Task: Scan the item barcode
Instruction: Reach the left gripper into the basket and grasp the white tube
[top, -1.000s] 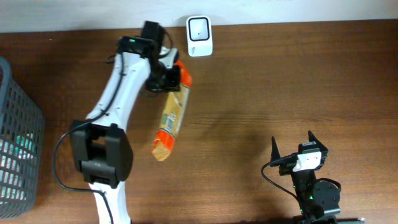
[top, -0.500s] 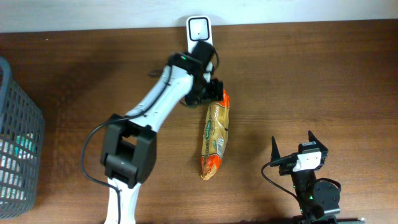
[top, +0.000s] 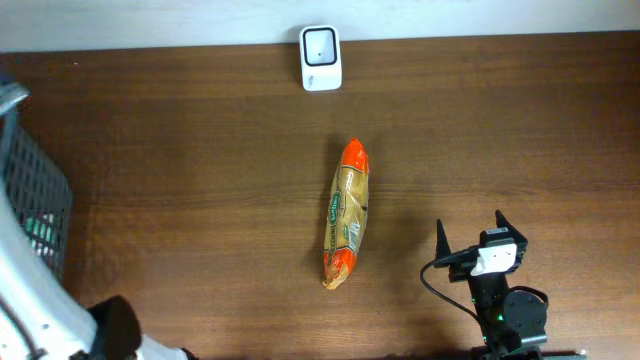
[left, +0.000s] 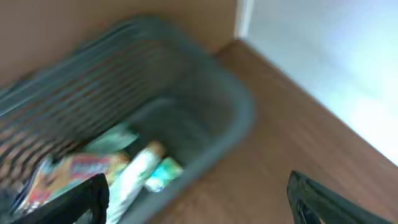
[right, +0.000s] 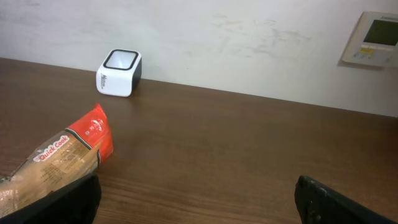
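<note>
grey basket (left: 236, 106) holding packets (left: 134, 174), snack pack (top: 345, 215) outside

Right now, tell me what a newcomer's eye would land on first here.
The long packet with orange ends lies alone mid-table, pointing toward the white scanner at the far edge. At the left edge stands a grey basket, and the left wrist view shows colourful packets lying in it.

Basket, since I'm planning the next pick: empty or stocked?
Stocked: the left wrist view shows several packets lying inside the grey basket.
</note>
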